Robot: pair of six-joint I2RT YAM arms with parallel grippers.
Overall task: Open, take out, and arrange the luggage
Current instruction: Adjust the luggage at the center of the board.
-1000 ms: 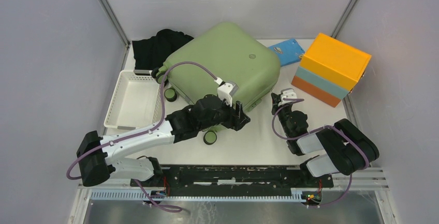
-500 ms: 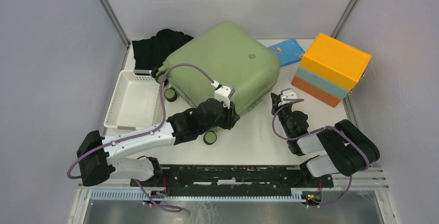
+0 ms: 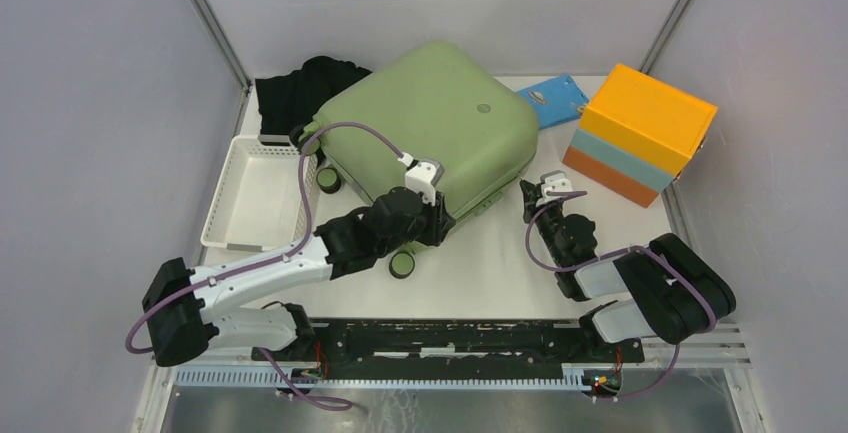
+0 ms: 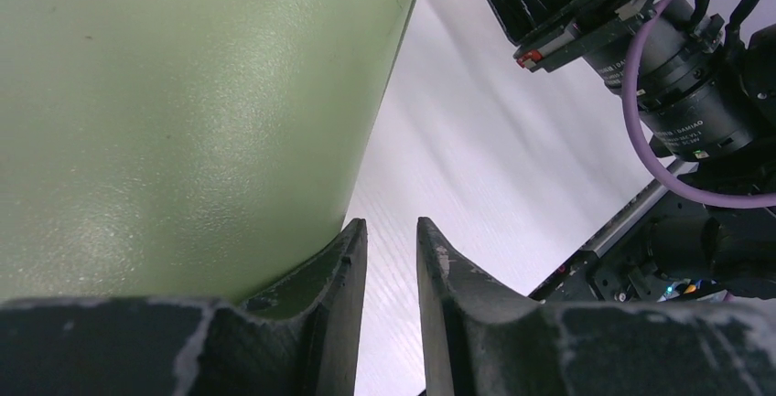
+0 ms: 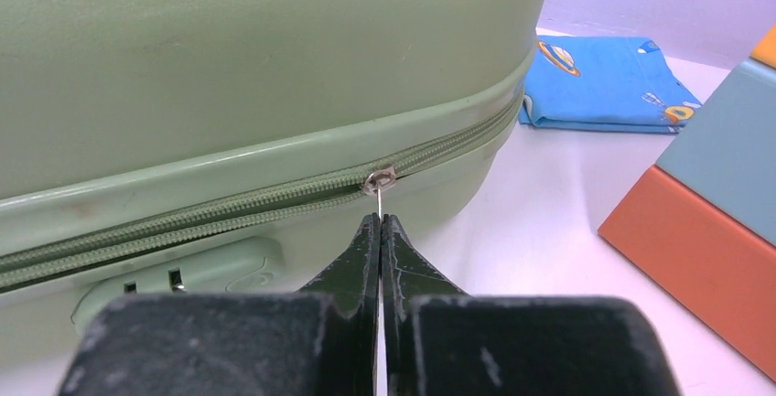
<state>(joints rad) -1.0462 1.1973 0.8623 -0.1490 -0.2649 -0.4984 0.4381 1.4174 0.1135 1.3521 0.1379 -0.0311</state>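
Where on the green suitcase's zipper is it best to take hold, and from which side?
Pinch the thin metal pull tab hanging off the slider on the luggage side wall, coming straight at that wall. It sticks outward, so narrow fingertips fit; the right gripper holds it so.

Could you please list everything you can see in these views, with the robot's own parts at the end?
luggage: one, sage green, middle of the table, closed
zip pull: one, metal, on the luggage's side seam
basket: one, white, left of the luggage
cloth: one pile, black, back left, behind the basket
folded fabric: one, blue with planet print, at the back between luggage and box
box: one, orange over light blue over darker orange, back right
table: one, white, under everything
left fingers: one pair, black, slightly apart, against the luggage's near side, nothing between them
right fingers: one pair, black, shut on the zip pull
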